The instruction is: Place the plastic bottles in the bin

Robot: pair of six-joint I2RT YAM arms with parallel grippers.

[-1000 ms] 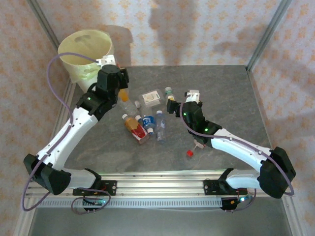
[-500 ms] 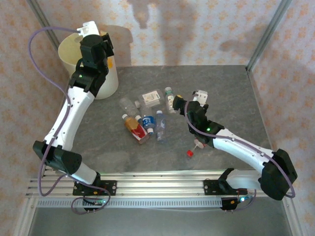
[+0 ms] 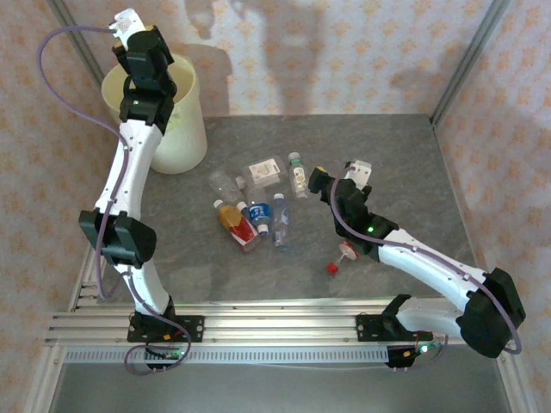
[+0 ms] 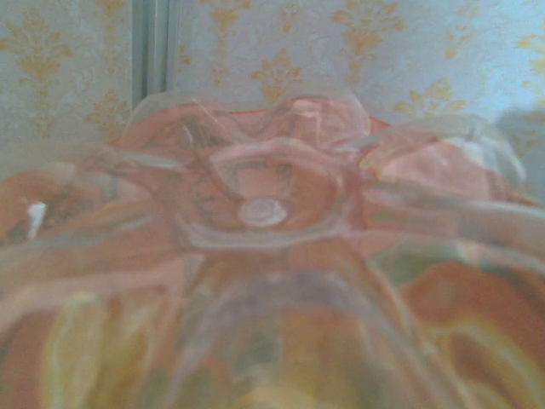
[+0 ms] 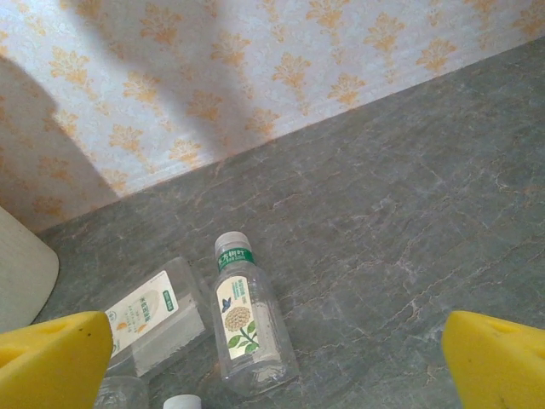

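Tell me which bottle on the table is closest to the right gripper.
The clear bottle with the green neck band and flower label, lying in front of the open right gripper. The square orange-labelled bottle and most of the rest lie farther left.

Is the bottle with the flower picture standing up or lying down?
Lying down: the bottle rests on its side on the table.

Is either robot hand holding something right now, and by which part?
The left hand apparently holds an orange-filled bottle, grip spot hidden; the right hand is open, empty.
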